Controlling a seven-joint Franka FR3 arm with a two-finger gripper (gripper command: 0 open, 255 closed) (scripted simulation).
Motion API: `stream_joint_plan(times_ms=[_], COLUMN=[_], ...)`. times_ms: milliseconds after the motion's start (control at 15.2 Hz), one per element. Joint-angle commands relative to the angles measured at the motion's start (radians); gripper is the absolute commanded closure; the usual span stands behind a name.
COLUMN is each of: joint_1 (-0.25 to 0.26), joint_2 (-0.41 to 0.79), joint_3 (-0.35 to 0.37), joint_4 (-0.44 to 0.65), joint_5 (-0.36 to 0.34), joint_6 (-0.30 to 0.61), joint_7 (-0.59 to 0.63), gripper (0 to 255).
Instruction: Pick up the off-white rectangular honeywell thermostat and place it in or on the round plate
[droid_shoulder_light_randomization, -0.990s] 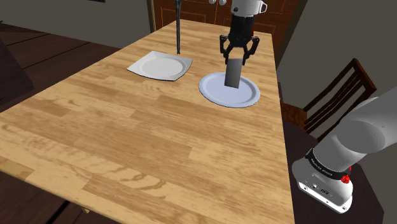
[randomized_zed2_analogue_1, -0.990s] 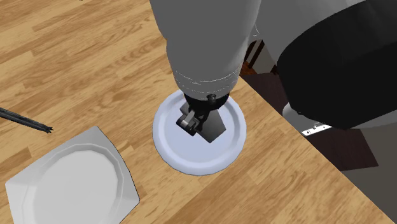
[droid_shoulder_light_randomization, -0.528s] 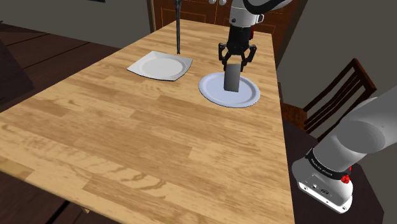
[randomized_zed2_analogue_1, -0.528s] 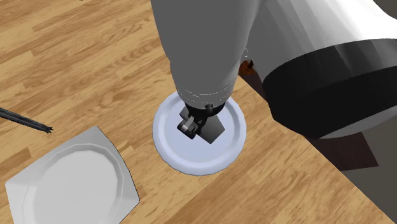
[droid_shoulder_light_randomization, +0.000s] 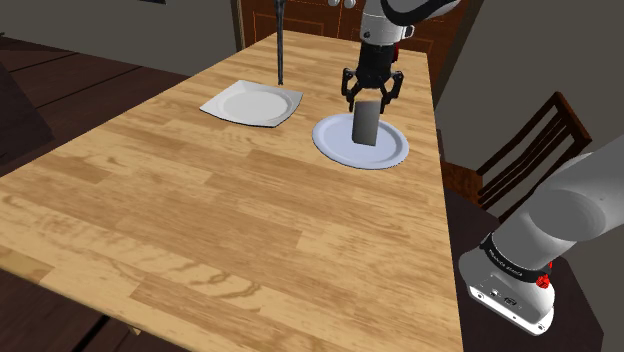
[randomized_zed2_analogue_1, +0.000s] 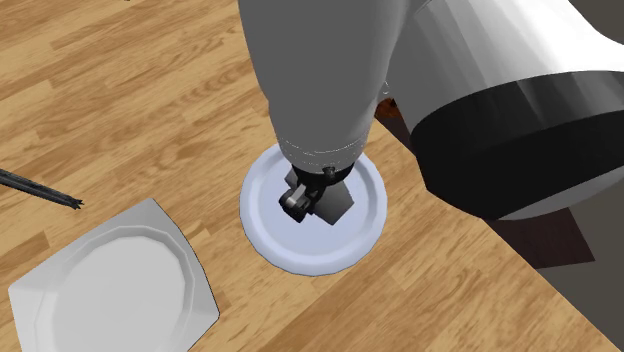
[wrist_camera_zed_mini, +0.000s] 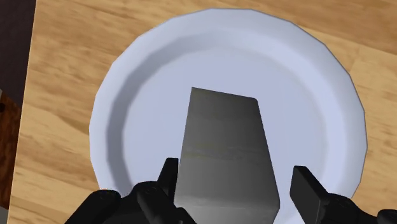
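Tool (droid_shoulder_light_randomization: 373, 95) spread; thermostat (droid_shoulder_light_randomization: 365, 125) upright on plate (droid_shoulder_light_randomization: 333, 140), seemingly lower than before.

Side, overhead, wrist views over plate (droid_shoulder_light_randomization: 330, 138)

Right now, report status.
Tool open, straddling top of thermostat. It stands upright on round plate. Square plate well aside.
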Motion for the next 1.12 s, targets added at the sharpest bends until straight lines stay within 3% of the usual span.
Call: stream_joint_plan(times_ms=[0,264,528,1056], joint_1=[0.0,0.001,-0.002,-0.002], joint_2=[0.003,0.002,-0.005,-0.005], joint_3=[0.0,0.002,-0.005,-0.005], joint_4=[-0.002,-0.004,0.116,0.116], joint_5=[0.0,0.001,-0.001,-0.001], joint_6=[0.0,0.002,-0.126,-0.126], joint_7=[-0.001,0.001,0.002,0.002], gripper=[0,0,0,0])
